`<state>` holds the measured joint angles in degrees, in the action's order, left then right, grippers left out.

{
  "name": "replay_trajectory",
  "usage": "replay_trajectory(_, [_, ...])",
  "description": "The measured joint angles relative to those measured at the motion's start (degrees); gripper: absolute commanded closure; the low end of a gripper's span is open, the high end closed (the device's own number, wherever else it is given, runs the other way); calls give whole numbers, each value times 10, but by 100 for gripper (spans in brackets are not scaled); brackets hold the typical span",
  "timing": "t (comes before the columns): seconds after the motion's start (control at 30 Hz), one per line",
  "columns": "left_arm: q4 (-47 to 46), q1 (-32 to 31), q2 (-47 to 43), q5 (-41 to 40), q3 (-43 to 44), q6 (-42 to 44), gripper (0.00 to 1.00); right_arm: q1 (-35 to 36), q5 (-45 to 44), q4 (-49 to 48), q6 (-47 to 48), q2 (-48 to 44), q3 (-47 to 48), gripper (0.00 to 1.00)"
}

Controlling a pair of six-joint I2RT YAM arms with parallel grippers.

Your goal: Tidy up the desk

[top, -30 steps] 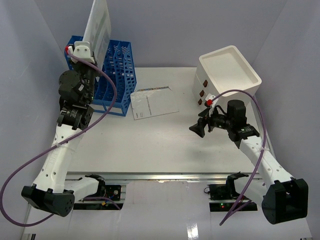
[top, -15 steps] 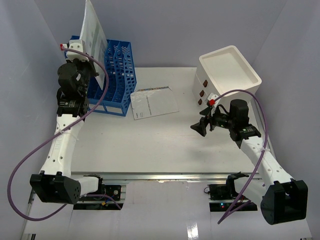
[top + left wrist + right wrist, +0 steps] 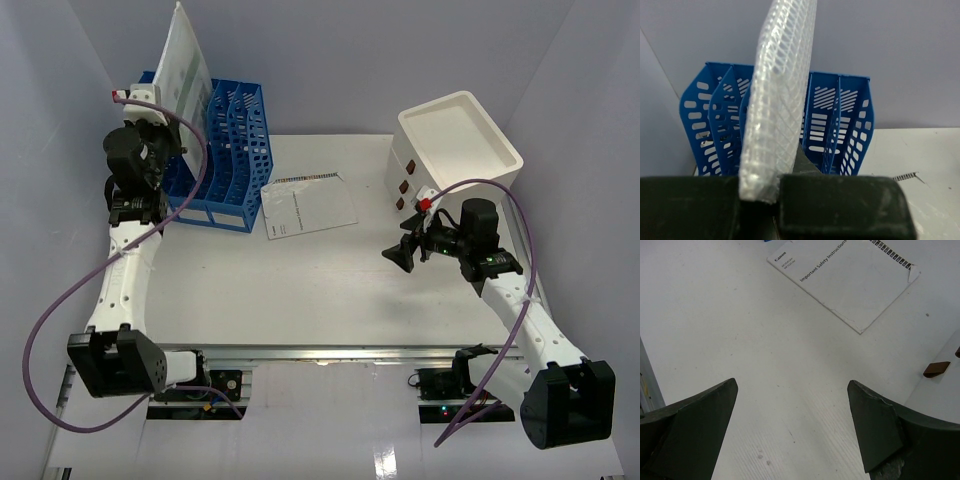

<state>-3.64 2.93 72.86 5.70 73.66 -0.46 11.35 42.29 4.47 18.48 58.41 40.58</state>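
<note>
The white desk (image 3: 300, 290) spans the top view. My left gripper (image 3: 163, 112) is shut on a clear mesh-patterned plastic folder (image 3: 188, 62) and holds it upright over the middle of the blue slotted file rack (image 3: 222, 150). In the left wrist view the folder (image 3: 785, 95) rises edge-on between my fingers, with the rack (image 3: 840, 120) behind it. A white instruction booklet (image 3: 308, 206) lies flat on the desk right of the rack; it also shows in the right wrist view (image 3: 845, 277). My right gripper (image 3: 397, 255) is open and empty above the desk, right of the booklet.
A cream drawer cabinet (image 3: 455, 150) with brown handles stands at the back right, close behind my right arm. A metal rail (image 3: 330, 355) runs along the desk's front edge. Pale walls close in the left, back and right sides.
My left arm has lowered the folder towards the rack. The right arm has barely moved.
</note>
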Motion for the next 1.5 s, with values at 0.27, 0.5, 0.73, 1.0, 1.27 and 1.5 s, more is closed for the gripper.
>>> replay_trajectory(0.27, [-45,52,99,120,-5,-17,100,-1,5,0,0,0,-2,3])
replay_trajectory(0.5, [-69,60,128,161,-41,-14,94,-2,9,0,0,0,-2,4])
replay_trajectory(0.73, [-86,60,91,158,-99,-20,13,-5,12,0,1,0,-2,4])
replay_trajectory(1.0, [-38,60,-4,167,-98,-105,2,-9,24,0,9,0,-2,4])
replay_trajectory(1.27, [2,60,-234,234,-271,-243,2,48,53,55,87,79,22,7])
replay_trajectory(1.5, [71,59,-338,236,-435,-334,2,151,-7,97,199,253,211,10])
